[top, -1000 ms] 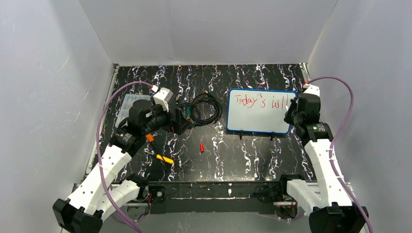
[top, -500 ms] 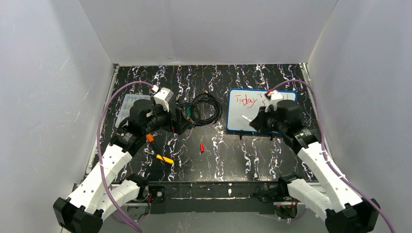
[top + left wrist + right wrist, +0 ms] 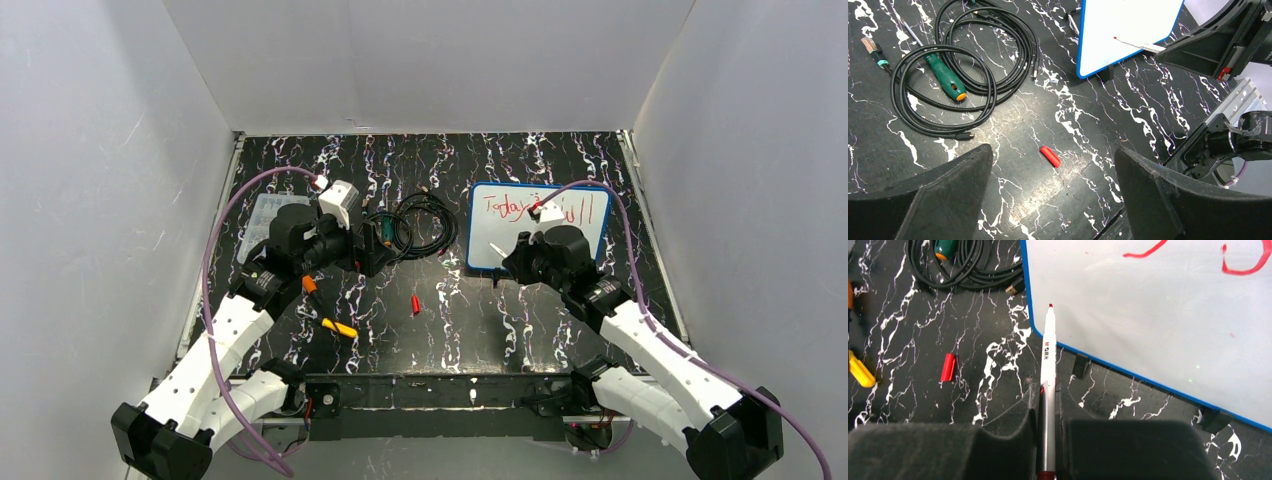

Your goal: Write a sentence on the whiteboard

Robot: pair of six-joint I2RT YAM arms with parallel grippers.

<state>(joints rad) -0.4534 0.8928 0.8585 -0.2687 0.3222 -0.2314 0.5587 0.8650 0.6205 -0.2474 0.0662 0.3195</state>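
The whiteboard (image 3: 487, 238) stands tilted on small black feet at the far right of the black marbled table (image 3: 480, 320), its blue frame facing the arms. Along its top runs the sentence (image 3: 505, 206) in red, reading roughly "Today's will", with the middle hidden behind the right arm; the board's lower half is blank. The right gripper (image 3: 1047, 401) is closed on a white marker (image 3: 1048, 352), the barrel pinched between its 2 fingers and pointing forward. The marker's red tip sits at the board's lower left corner, just inside the frame; whether it touches the surface cannot be told. The left gripper (image 3: 1053, 190) hangs above the middle of the table with its jaws spread wide and nothing between them. Just below it on the table lies a small red marker cap (image 3: 1050, 156), apart from everything else. To the left of the whiteboard a coil of black cable (image 3: 963, 75) lies flat, and a green-handled screwdriver (image 3: 945, 77) rests across its loops. A clear plastic box (image 3: 258, 215) sits at the far left, partly hidden by the left arm, and an orange piece (image 3: 310, 285) and a yellow piece (image 3: 340, 327) lie nearer the arm bases.
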